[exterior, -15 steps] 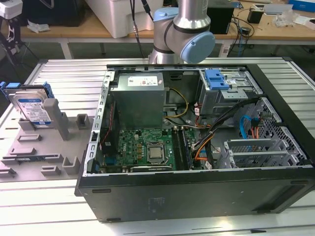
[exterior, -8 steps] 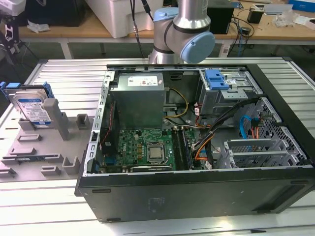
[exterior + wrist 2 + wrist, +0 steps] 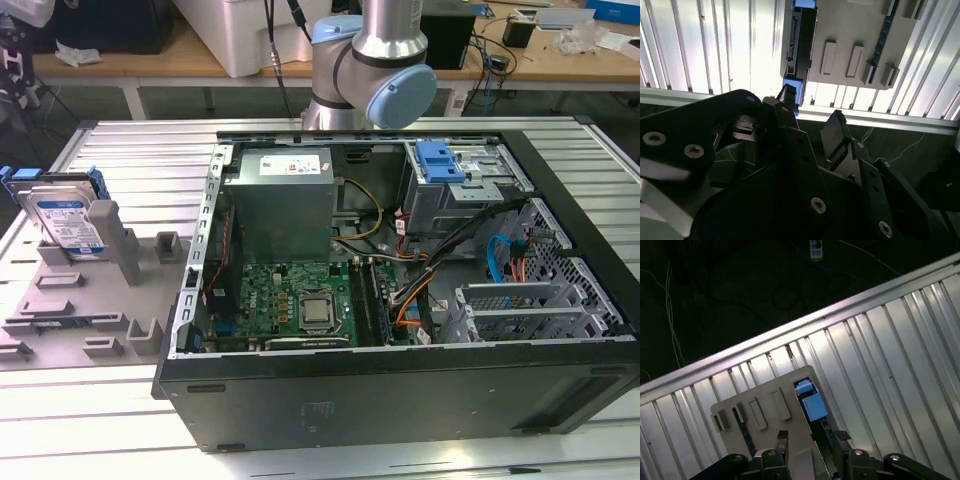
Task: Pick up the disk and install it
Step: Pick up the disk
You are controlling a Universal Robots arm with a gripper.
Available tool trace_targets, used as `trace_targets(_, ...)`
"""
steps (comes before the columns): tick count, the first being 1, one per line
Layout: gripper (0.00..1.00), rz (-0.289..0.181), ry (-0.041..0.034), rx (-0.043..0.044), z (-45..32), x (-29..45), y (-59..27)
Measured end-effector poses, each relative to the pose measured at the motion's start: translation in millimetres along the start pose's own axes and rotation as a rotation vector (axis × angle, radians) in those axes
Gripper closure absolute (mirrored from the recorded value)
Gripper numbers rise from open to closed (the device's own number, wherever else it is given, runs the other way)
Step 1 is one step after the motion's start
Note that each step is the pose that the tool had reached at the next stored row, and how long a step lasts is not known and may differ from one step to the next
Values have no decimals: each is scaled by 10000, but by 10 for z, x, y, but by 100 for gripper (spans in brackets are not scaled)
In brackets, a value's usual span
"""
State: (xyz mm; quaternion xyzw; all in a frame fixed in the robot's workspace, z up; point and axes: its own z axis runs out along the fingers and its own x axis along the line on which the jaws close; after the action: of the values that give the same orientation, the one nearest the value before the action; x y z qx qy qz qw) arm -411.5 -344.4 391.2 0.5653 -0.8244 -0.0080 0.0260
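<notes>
Wooden workbench (image 3: 150, 62) behind ribbed aluminium table (image 3: 150, 165)

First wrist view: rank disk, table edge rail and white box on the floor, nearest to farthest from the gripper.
1. Disk, standing in the grey plate, just ahead of the open gripper.
2. Table edge rail, beyond the plate.
3. White box, on the dark floor past the table.

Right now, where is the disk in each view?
Exterior view: disk stands tilted in the grey fixture plate, at the exterior view's left.
Second wrist view: disk edge-on beside the plate's slots, beyond the open gripper.
First wrist view: disk on the plate, just past the gripper.
Shared landmark: the grey fixture plate.
</notes>
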Motion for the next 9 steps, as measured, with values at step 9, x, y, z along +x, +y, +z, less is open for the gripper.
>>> trace_targets(9,52,-843,57,56,0,0,0)
